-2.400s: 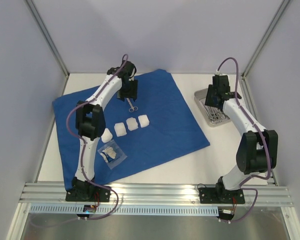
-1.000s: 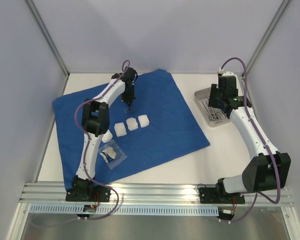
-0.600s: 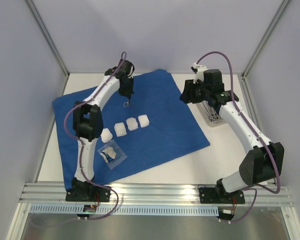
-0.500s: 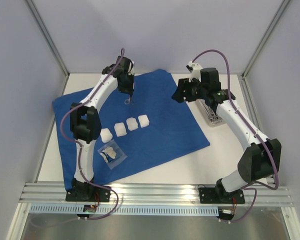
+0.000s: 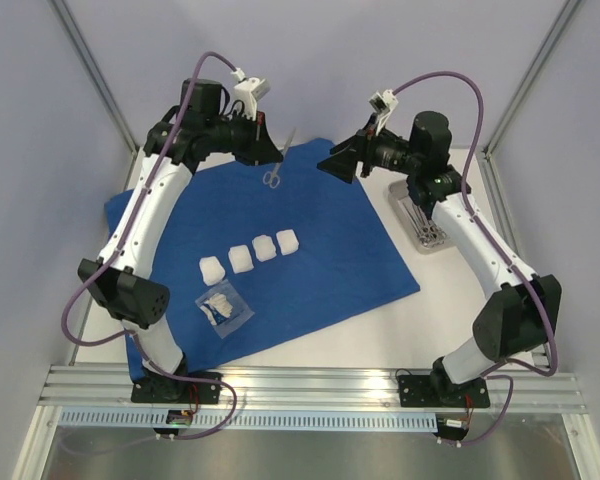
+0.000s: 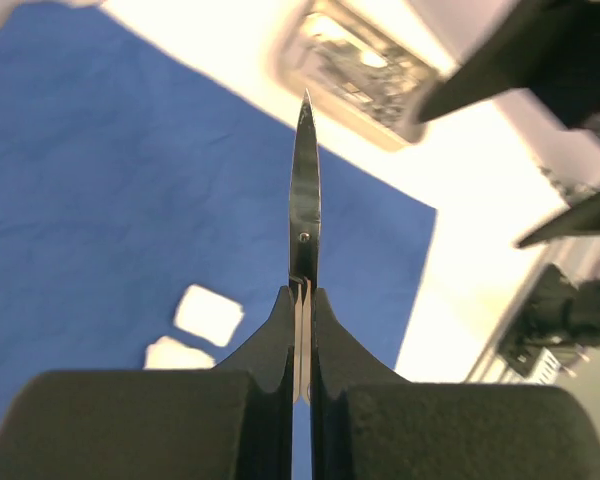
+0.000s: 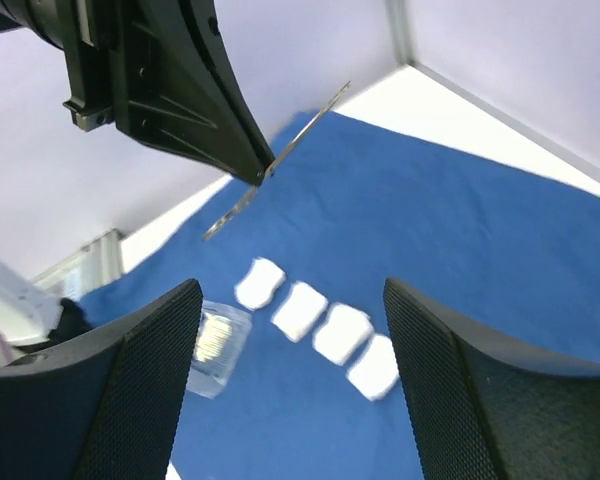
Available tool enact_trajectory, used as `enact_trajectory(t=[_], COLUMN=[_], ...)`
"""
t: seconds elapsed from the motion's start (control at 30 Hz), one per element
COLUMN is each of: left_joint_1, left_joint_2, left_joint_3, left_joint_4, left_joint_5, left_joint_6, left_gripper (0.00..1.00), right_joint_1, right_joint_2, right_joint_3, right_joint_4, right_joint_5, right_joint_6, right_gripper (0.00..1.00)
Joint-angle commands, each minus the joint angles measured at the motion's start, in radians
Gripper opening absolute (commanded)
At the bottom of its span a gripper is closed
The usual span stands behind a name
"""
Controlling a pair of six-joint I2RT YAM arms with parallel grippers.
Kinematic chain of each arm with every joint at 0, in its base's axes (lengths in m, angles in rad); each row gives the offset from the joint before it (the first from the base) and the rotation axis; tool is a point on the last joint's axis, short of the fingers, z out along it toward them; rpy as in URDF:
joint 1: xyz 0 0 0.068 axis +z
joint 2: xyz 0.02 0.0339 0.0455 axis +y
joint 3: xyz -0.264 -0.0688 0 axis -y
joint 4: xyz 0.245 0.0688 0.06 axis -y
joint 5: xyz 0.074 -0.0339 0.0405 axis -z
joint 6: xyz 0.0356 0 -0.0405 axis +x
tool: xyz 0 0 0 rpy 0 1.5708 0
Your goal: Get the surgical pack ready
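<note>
Above the drape [image 5: 340, 250], my left gripper [image 6: 302, 295] pinches the scissors [image 6: 304, 180] tight; I judge the gaping, empty right gripper [image 7: 292, 290] may receive them.

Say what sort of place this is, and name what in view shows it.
Probably a robot lab bench, not an operating room: a left arm and right arm bolted to a metal rail, plain walls around the table, a blue cloth with gauze squares on it.
</note>
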Motion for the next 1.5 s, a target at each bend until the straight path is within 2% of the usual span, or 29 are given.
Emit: enact_trajectory(t=[0.0,0.03,0.17,0.27,0.7,0.93,1.07,1.23,1.37,1.47], left_joint_1=[-0.003,-0.005,-0.003,-0.003,-0.003,-0.003,-0.003,-0.003,-0.003,-0.003], left_joint_2=[-0.046,-0.056,-0.073,-0.075,-0.056,-0.050,-0.050,-0.050,-0.046,-0.038], left_joint_3=[0.029,0.033,0.050,0.053,0.107,0.116,0.112,0.096,0.108,0.109], left_joint_4=[-0.021,-0.020,-0.015,-0.014,-0.027,-0.015,-0.011,-0.011,-0.006,-0.003], left_joint_5=[0.158,0.165,0.199,0.207,0.236,0.254,0.270,0.268,0.262,0.262], left_joint_6=[0.014,0.002,0.003,0.000,0.006,-0.013,-0.023,-0.018,-0.020,-0.024], left_gripper=[0.00,0.00,0.00,0.00,0.00,0.00,0.00,0.00,0.00,0.00], right_joint_1=[0.029,0.034,0.088,0.121,0.132,0.132,0.132,0.132,0.134,0.135], right_joint_2=[0.037,0.045,0.089,0.140,0.184,0.224,0.240,0.255,0.264,0.264], right_joint_3=[0.025,0.020,-0.006,0.008,-0.024,-0.009,0.000,0.013,0.014,0.013], right_joint_4=[0.255,0.377,0.635,0.707,0.716,0.797,0.814,0.846,0.845,0.843], right_joint_5=[-0.140,-0.153,-0.176,-0.205,-0.182,-0.179,-0.176,-0.176,-0.185,-0.186], right_joint_6=[0.143,0.188,0.392,0.471,0.492,0.570,0.593,0.624,0.644,0.650], right_gripper=[0.75,0.75,0.72,0.68,0.64,0.58,0.50,0.46,0.35,0.33])
